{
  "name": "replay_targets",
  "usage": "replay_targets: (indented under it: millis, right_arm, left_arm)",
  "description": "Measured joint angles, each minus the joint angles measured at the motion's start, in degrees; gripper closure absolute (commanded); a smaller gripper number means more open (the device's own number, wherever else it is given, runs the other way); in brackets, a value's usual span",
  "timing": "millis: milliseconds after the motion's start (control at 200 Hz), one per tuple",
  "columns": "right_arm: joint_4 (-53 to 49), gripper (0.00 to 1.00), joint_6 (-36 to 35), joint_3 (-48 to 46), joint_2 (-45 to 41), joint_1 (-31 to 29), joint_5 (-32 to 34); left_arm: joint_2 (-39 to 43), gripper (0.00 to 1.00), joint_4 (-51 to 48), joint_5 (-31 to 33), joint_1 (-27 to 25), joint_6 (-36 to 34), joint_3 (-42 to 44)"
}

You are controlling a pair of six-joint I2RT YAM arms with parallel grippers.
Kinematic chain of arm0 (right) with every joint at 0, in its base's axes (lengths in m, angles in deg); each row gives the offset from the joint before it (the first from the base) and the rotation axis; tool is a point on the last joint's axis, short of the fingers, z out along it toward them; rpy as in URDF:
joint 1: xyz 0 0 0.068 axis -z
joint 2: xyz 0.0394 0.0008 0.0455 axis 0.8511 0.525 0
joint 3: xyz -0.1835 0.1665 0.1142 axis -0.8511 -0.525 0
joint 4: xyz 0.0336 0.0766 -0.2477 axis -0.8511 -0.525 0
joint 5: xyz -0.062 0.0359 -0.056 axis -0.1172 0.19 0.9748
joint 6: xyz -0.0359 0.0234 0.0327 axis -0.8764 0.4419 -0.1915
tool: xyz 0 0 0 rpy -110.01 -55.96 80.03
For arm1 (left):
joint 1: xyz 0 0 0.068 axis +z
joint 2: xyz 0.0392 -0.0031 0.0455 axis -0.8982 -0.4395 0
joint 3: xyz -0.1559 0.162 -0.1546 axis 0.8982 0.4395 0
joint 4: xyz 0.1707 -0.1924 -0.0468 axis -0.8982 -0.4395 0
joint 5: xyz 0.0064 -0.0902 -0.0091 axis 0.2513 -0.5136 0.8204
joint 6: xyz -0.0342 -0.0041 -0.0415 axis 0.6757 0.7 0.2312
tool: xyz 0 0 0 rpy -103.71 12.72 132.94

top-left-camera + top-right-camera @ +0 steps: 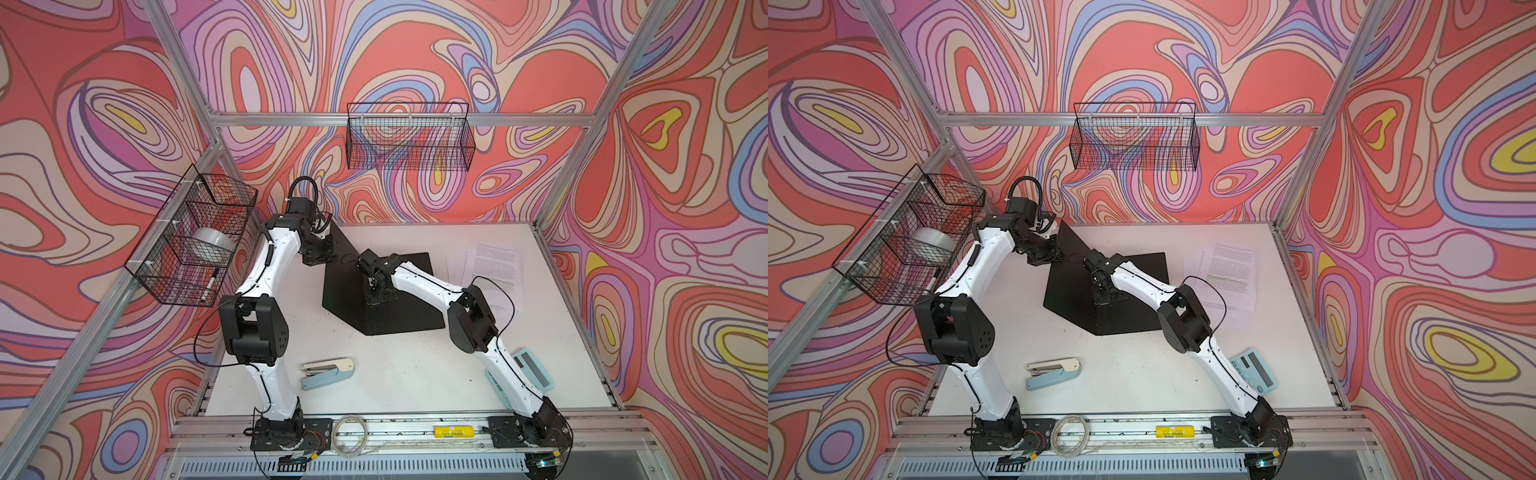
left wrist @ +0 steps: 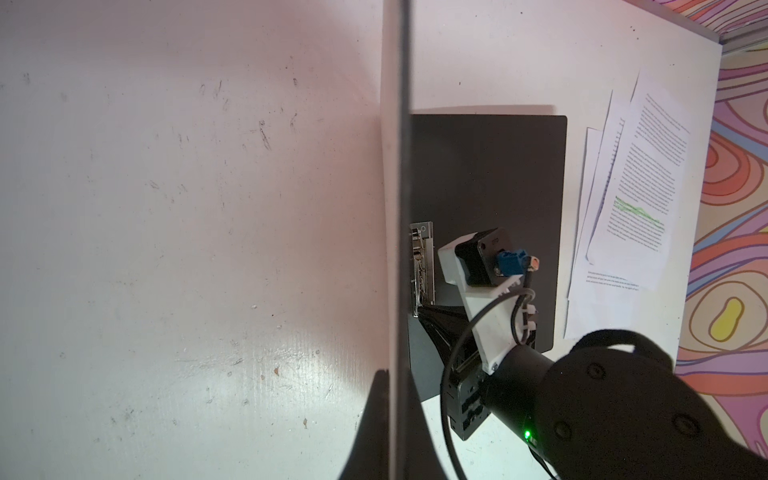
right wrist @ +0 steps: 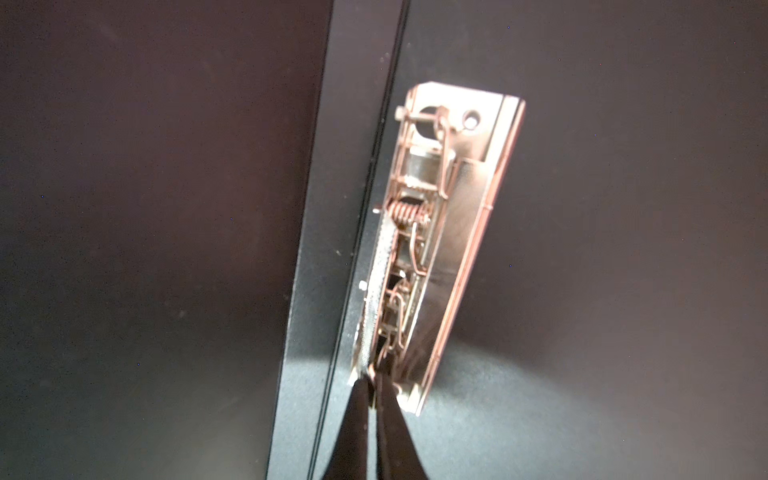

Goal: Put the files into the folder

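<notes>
1. The folder lies open at the centre of the frame in both top views. Its black inside faces up on the white table.
2. The left gripper has its jaws narrowed onto the edge of the folder's cover. It holds the cover standing upright, up and left of centre, apparently so that it cannot drop shut over the spine.
3. The right gripper reaches in from the right of the frame with its jaws all but together. Its tips sit at one end of the metal clip beside the spine. They appear to nip the clip's lever, though how firmly cannot be told.
4. The clip's plate looks tilted up off the black backing. That is probably the gap a sheet must slide under.
5. The files are a loose fan of printed sheets, one with a green-highlighted line. They lie flat on the table right of centre, just beside the folder's outer edge. Neither gripper touches them.
6. With both grippers busy on the folder, the job looks to be at the opening-up stage. No sheet is inside yet.
</notes>
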Motion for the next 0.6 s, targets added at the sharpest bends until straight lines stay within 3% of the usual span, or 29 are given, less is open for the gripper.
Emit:
replay_targets:
  millis: [596]
  right_arm:
    - [-2.8,1.00,-0.5,3.0,1.2,-0.2,1.3]
  left_arm:
    - [0.0,1.00,-1.5,0.0,-0.1,-0.6,-0.9]
